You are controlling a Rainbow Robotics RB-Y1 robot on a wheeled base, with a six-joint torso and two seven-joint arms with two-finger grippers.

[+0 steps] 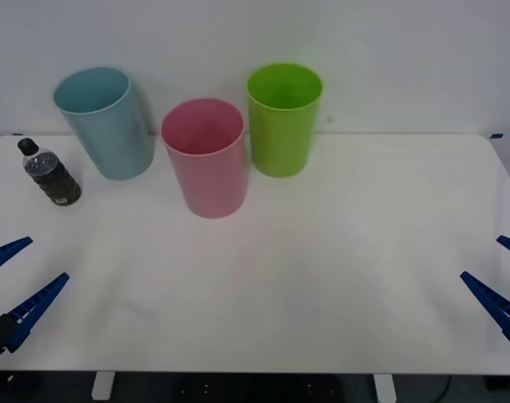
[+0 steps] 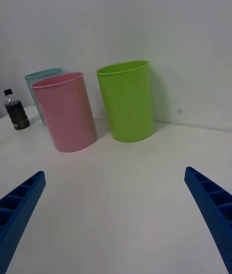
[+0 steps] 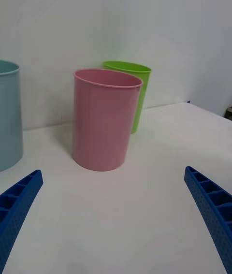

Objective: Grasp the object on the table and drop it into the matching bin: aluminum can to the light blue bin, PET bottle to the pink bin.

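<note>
A small clear PET bottle [image 1: 51, 174] with dark contents and a black cap stands upright at the far left of the white table [image 1: 339, 252], just left of the light blue bin [image 1: 106, 122]; the bottle [image 2: 15, 110] is small and far off in the right wrist view. The pink bin [image 1: 206, 157] stands right of the blue one, nearer the table's middle. My left gripper [image 1: 12, 281] hovers open at the front left corner, well in front of the bottle. My right gripper [image 1: 502, 281] is open at the front right edge.
A lime green bin [image 1: 283, 118] stands behind and to the right of the pink bin, close to the back wall. The three bins form a row across the back left half. Bare tabletop stretches between the bins and both grippers.
</note>
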